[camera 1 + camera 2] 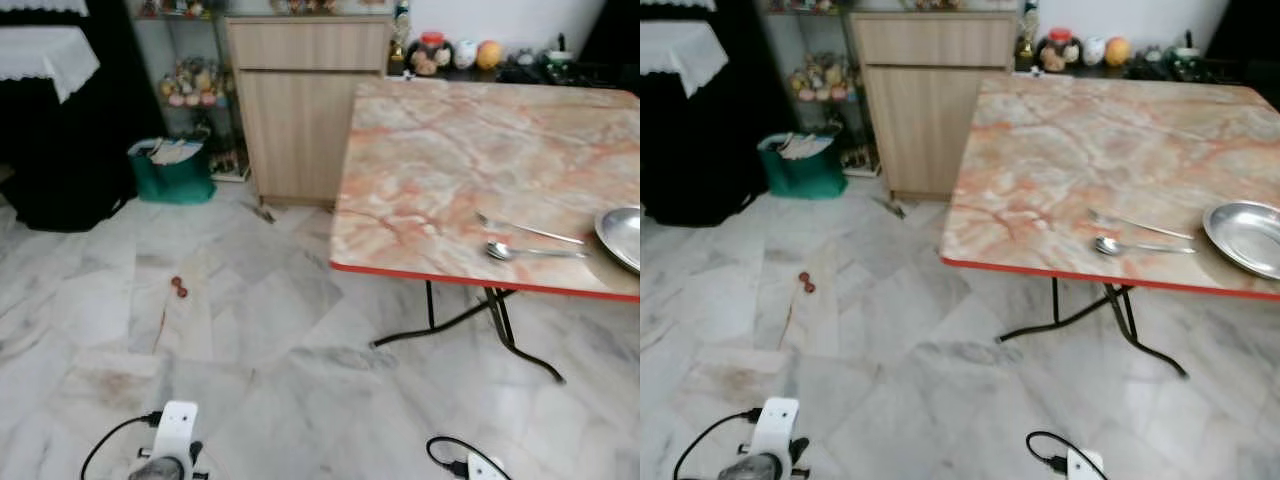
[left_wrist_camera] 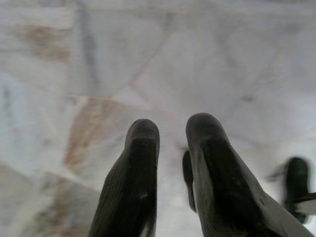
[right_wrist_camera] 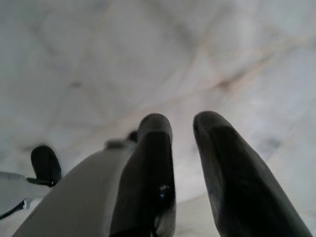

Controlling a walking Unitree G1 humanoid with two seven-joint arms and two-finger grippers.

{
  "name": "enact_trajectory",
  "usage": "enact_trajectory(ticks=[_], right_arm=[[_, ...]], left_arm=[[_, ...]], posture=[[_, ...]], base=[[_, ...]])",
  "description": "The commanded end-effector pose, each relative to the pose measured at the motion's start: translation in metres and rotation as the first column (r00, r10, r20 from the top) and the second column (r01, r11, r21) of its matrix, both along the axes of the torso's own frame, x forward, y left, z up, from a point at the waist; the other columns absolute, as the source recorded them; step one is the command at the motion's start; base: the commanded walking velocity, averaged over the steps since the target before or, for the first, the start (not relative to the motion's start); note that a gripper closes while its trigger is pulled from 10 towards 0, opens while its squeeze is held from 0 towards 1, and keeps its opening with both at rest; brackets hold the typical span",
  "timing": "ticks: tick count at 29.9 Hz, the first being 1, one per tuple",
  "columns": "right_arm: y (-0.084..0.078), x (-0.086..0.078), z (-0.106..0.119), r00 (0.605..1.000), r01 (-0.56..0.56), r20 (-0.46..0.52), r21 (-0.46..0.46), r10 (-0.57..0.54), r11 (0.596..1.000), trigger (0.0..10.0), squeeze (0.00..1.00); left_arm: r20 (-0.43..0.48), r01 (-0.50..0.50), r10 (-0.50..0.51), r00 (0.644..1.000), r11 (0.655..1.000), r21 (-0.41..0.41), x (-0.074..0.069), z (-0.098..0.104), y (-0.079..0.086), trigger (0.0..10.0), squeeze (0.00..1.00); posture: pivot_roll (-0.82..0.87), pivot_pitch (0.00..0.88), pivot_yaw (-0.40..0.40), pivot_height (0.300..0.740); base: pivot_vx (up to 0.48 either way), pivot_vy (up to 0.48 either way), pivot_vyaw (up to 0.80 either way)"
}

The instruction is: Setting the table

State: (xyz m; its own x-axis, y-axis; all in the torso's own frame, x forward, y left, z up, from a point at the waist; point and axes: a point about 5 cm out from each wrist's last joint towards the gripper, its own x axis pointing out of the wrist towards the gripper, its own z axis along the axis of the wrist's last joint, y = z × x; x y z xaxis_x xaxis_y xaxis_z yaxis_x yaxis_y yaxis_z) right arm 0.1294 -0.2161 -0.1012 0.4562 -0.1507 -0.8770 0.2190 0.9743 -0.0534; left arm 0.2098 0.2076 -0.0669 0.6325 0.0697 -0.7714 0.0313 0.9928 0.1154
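Observation:
A marble-patterned table (image 1: 450, 150) with a red edge stands ahead on my right. Near its front edge lie a fork (image 1: 530, 230) and, just in front of it, a spoon (image 1: 530, 251), both pointing sideways. A steel plate (image 1: 1250, 237) sits to their right, by the table's front edge. Both arms hang low over the marble floor, short of the table. My left gripper (image 2: 173, 131) is open with nothing between its fingers. My right gripper (image 3: 182, 126) is also open and holds nothing.
A wooden cabinet (image 1: 300, 100) stands behind the table's left end, with a green bag (image 1: 172, 175) beside it. Black furniture under a white lace cloth (image 1: 50, 120) is at the far left. A small red object (image 1: 178, 286) lies on the floor. Black folding legs (image 1: 500, 320) splay under the table.

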Motion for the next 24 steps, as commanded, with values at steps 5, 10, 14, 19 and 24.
enact_trajectory(ticks=[5,10,14,19,24], right_arm=[[0.006,0.003,0.0,1.0,-0.013,0.006,0.01,0.012,1.0,10.0,0.0],[0.005,0.003,0.0,1.0,-0.02,0.004,0.006,0.02,1.0,10.0,0.0],[0.005,0.002,0.0,1.0,-0.028,0.001,0.003,0.028,1.0,10.0,0.0],[0.005,0.001,-0.001,0.999,-0.034,-0.005,0.0,0.034,0.999,10.0,0.0],[0.004,-0.001,-0.001,0.999,-0.034,-0.01,-0.005,0.034,0.999,10.0,0.0]], left_arm=[[-0.042,-0.011,0.012,0.999,1.0,0.026,-0.01,-0.004,0.011,10.0,0.0],[-0.05,-0.013,0.015,0.999,1.0,0.025,-0.013,-0.006,0.011,10.0,0.0],[-0.054,-0.014,0.015,0.998,1.0,0.023,-0.014,-0.006,0.01,10.0,0.0],[-0.061,-0.007,0.008,0.998,1.0,0.018,-0.017,-0.008,0.008,10.0,0.0],[-0.066,-0.003,0.004,0.998,1.0,0.014,-0.019,-0.009,0.006,10.0,0.0]], posture=[[0.07,0.0,0.007,0.74],[0.07,0.0,0.002,0.74],[0.08,0.0,0.0,0.74],[0.08,0.0,-0.002,0.74],[0.08,0.0,-0.005,0.74]], base=[[0.0,-0.292,0.0],[0.0,-0.286,0.0],[0.0,-0.287,0.0],[0.0,-0.286,0.0],[0.0,-0.285,0.0]])
